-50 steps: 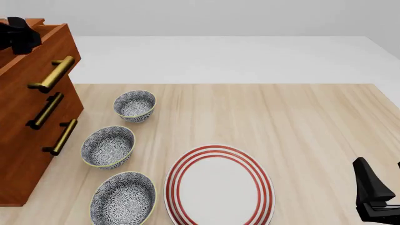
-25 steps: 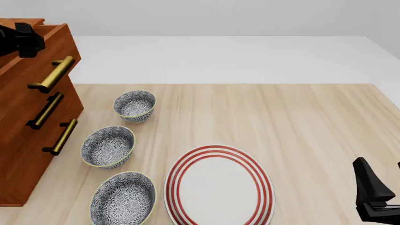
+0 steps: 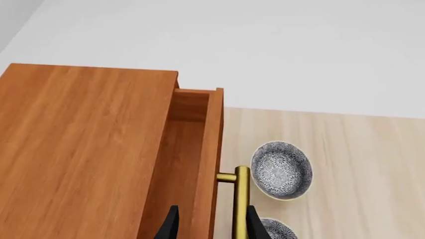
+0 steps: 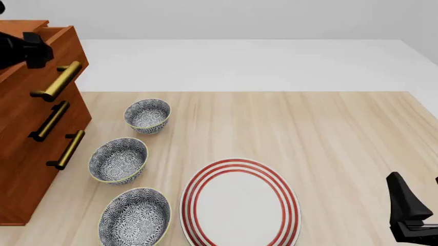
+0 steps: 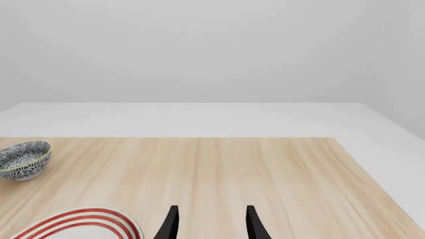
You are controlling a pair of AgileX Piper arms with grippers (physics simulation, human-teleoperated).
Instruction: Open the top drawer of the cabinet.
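Left wrist view shows the left fingers spread open above the top drawer, one beside its brass handle. That drawer sticks out a little from the cabinet at the bench's left edge. The right fingers are open over bare bench, near the striped plate.

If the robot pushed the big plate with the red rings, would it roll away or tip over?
Probably neither. The plate lies flat and wide on the table, so it would most likely slide rather than roll or tip. The wood looks smooth, so it may slide easily. It looks like hard ceramic, so it would stay stiff but could chip if knocked into the nearest bowl.
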